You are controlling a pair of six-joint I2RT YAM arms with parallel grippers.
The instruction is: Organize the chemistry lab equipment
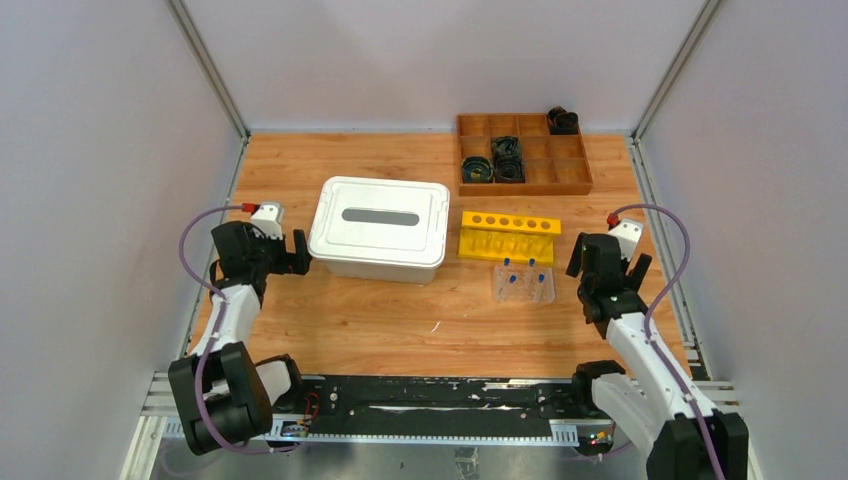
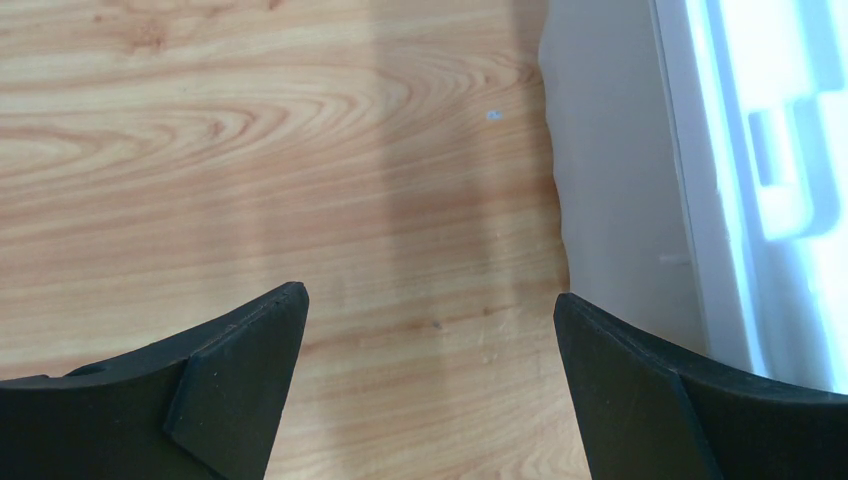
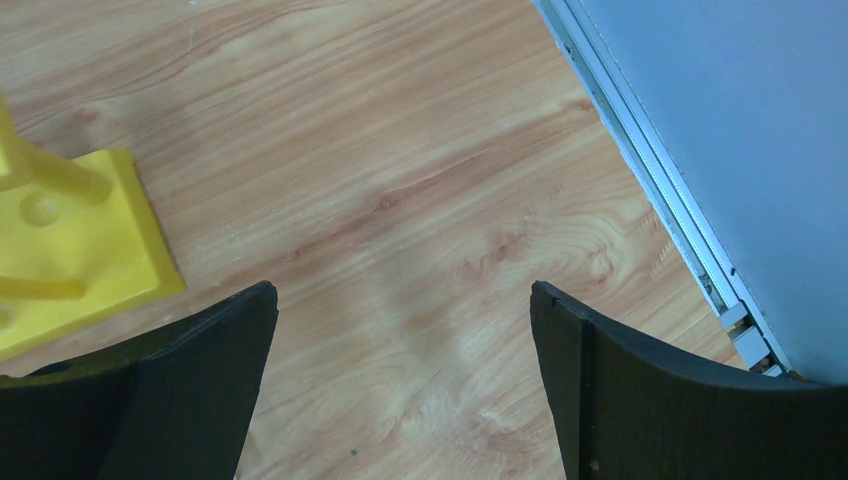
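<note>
Left pincer (image 2: pixel 428 300) and right pincer (image 3: pixel 402 290) stand wide open, empty. Blue-capped tubes (image 1: pixel 523 282) lie just beside the yellow rack (image 1: pixel 510 236), right of the middle of the counter (image 1: pixel 380 330); the rack's holes look unfilled.

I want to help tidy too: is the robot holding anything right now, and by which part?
Nothing is held. The left fingers and the right fingers both stand open, with only bare table between them.

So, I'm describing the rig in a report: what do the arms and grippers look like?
Left arm and right arm: white links, black joints, a looping purple cable, red-tipped. Left gripper and right gripper: two black wedge-shaped fingers each.
</note>
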